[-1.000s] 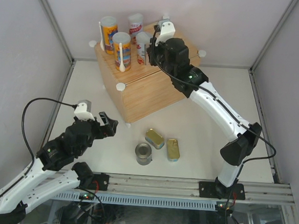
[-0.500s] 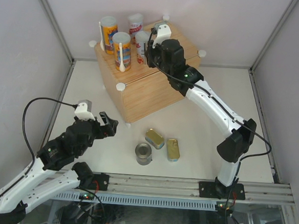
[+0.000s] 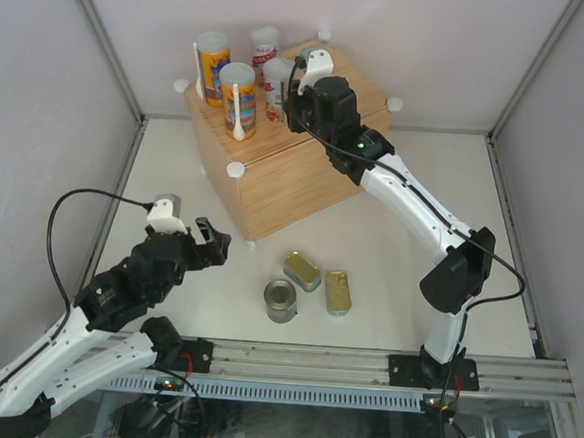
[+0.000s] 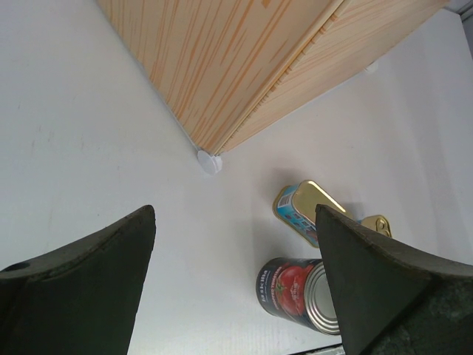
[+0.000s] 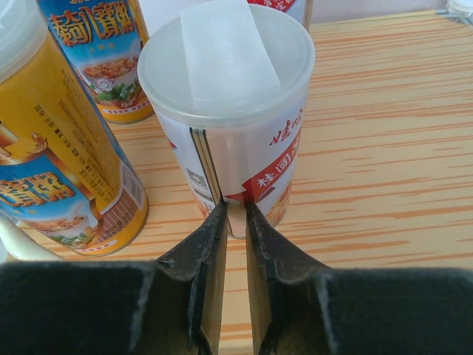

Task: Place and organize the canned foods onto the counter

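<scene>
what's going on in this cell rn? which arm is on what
Four tubes stand on the counter: two orange-blue tubes, a rear white-red tube and a front white-red tube. The right gripper is shut and empty, tips at the front tube's side, probably nudging it into line; contact can't be confirmed. The left gripper hovers open over the table, holding nothing. The dark-blue can and two flat tins lie on the table, not yet placed.

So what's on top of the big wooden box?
Four tall cans stand on the wooden box: two orange-blue tubes and two white-red tubes. The right arm covers part of the box top, so anything under it is hidden.
</scene>
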You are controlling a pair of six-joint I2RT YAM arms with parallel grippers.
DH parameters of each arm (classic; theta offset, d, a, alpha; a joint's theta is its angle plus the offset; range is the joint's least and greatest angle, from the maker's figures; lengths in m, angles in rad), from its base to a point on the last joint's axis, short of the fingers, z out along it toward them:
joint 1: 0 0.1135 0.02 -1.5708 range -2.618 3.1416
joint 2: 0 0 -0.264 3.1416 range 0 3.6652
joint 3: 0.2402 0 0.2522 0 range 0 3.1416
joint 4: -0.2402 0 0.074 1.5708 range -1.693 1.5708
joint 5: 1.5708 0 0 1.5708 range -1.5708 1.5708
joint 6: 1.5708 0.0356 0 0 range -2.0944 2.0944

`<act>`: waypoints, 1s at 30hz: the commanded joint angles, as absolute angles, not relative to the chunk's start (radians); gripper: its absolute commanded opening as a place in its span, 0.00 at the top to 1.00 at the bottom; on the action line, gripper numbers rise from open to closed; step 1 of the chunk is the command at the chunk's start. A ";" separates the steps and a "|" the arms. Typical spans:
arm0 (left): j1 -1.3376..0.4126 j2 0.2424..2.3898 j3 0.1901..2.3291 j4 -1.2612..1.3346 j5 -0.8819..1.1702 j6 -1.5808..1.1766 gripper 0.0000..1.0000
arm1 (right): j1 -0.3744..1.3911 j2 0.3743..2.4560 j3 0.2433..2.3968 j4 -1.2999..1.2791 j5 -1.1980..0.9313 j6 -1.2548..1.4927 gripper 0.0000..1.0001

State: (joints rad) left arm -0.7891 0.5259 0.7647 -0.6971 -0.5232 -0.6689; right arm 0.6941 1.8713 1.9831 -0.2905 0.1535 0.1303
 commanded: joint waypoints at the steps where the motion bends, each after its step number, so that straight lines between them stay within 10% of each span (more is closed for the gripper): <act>1: -0.781 0.532 0.758 -0.660 -0.544 -0.650 0.07 | 0.686 1.886 2.024 -0.257 0.143 0.147 0.84; 16: -0.781 0.514 0.757 -0.667 -0.541 -0.656 0.07 | 0.704 1.788 1.964 -0.270 0.167 0.132 0.77; 30: -0.781 0.481 0.721 -0.657 -0.504 -0.667 0.06 | 0.805 1.374 1.511 -0.356 0.252 0.200 0.29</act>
State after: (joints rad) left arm -0.7868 0.4866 0.7448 -0.6922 -0.5194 -0.6701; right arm 0.7761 1.4899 1.6115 -0.3233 0.2077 0.1555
